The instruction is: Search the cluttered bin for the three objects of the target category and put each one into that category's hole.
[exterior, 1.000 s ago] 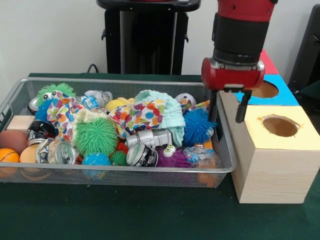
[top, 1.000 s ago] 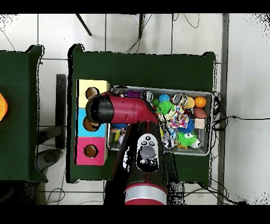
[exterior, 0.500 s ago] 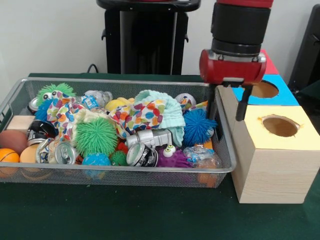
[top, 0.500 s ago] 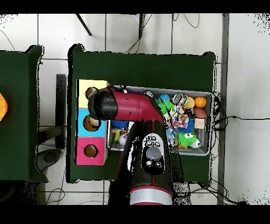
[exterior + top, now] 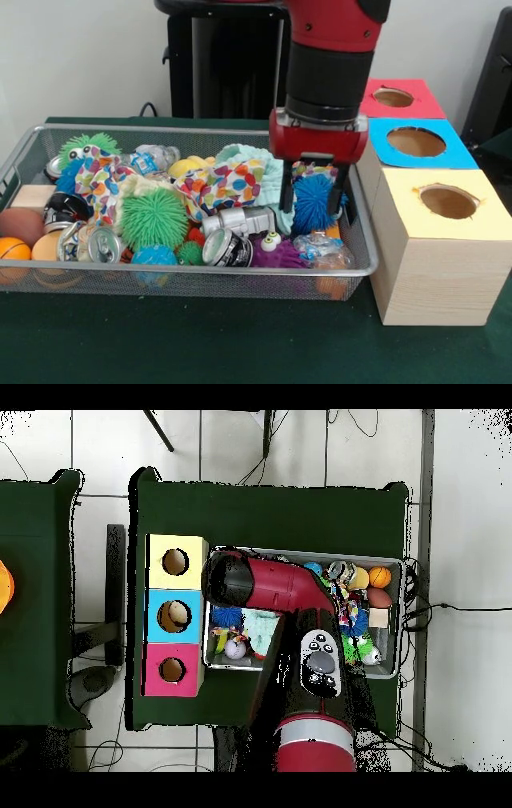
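Claw (image 5: 318,197) has swung off the box row and back over the bin since a second ago; it was hanging at the blue/yellow boxes, now it's down in the bin's box-side end.

Progress, as far as you can judge: overhead shows something pale sitting in the blue box (image 5: 175,616) hole, so likely at least one item is in. Yellow box (image 5: 438,240) and pink box (image 5: 394,97) holes look empty from the front, though the depth isn't visible. You can't confirm a count, or which category is the target. Reads like the start of another pick, with up to two still to find.

Pose: wrist vertical, arm coming straight down, fingers (image 5: 338,189) apart and pointing down. Claw is spread and holding nothing. The blue spiky ball (image 5: 314,202) sits right between and just behind the fingertips; can't tell if they touch it yet. If spiky balls are the category, that's your pick.

Around the claw:
- mint cloth (image 5: 260,178) just beside it, away from the boxes
- silver toy (image 5: 240,221) and a can (image 5: 227,249) below and further that way
- green spiky ball (image 5: 153,218) well away toward the bin's far end
- wire bin (image 5: 184,282) wall close on the box side, so little room there

Bin is still packed, all on the green desk (image 5: 200,340).
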Controlling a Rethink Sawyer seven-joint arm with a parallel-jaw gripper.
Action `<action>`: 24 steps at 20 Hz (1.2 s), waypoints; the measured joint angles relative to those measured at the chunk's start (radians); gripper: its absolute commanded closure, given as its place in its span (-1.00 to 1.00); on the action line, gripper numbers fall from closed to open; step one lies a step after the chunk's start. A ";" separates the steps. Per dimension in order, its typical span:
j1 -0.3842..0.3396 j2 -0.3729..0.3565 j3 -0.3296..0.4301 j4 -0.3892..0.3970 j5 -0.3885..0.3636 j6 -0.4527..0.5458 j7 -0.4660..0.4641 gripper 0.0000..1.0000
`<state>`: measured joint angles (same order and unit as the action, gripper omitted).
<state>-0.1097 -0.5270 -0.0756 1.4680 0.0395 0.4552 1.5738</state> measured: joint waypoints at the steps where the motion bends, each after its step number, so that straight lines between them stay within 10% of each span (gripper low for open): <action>1: -0.002 0.008 0.000 -0.002 0.000 0.000 0.000 -1.00; 24: 0.018 0.040 0.001 -0.010 -0.008 0.000 0.000 -1.00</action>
<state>-0.0914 -0.4872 -0.0749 1.4580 0.0315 0.4550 1.5738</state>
